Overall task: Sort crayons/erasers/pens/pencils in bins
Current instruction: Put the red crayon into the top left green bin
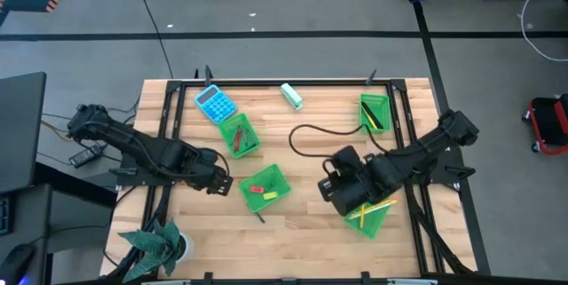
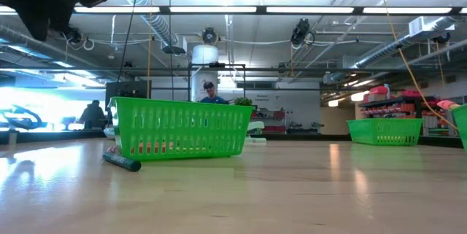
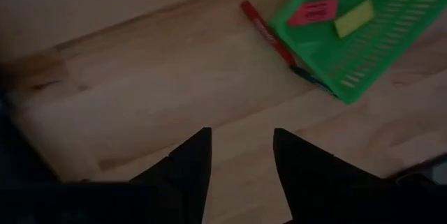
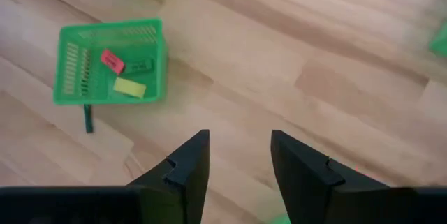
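Pink-red, yellow and green erasers [image 4: 120,70] are seen in the middle bin [image 1: 264,187]. Bare table [image 1: 293,223] surrounds it. Both the left gripper [image 3: 241,158] and right gripper [image 4: 239,155] are held apart, empty.

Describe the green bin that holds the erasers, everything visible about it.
The eraser bin is a small, shallow, rectangular tray of bright green plastic with slotted, lattice-like walls. It sits flat on the wooden table, near the front middle, turned at a slight angle. Inside lie a pink-red eraser, a yellow eraser and a green eraser. A dark pen lies on the table just outside one corner. Neither hand touches it.
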